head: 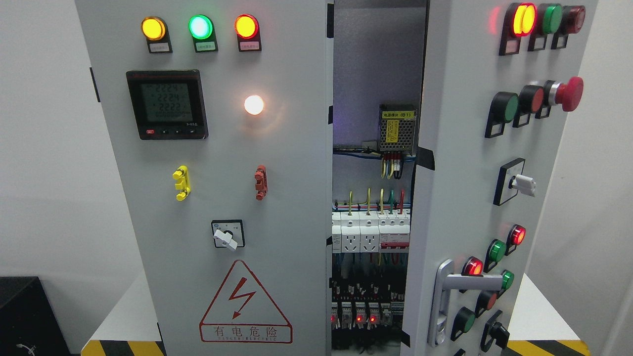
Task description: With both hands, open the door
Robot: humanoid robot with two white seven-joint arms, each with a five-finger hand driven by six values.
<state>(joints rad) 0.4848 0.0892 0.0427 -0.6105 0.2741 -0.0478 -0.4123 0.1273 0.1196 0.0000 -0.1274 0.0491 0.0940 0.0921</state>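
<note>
A tall pale-grey metal electrical cabinet stands on a white tabletop with yellow-and-black hazard striping along its front edge. Its right-hand door, a grey panel studded with red and green push buttons, already swings outward on its right-side hinge, leaving a gap through which white circuit breakers, coloured wires and a perforated power supply box show. The left-hand door, carrying three lit indicator lamps, a black digital meter and a red triangular shock-warning sign, looks closed or very nearly so.

Neither hand of the robot appears in the head view, so whether they are released, clenched or grasping anything cannot be told.

The relation that matters is the silver lever handle low on the right door's free edge: its mounting plate runs vertically and its lever points horizontally to the right. It sits lower right of centre, so the right arm would probably reach it more directly. The door seems partly open, with more swing still needed.
</note>
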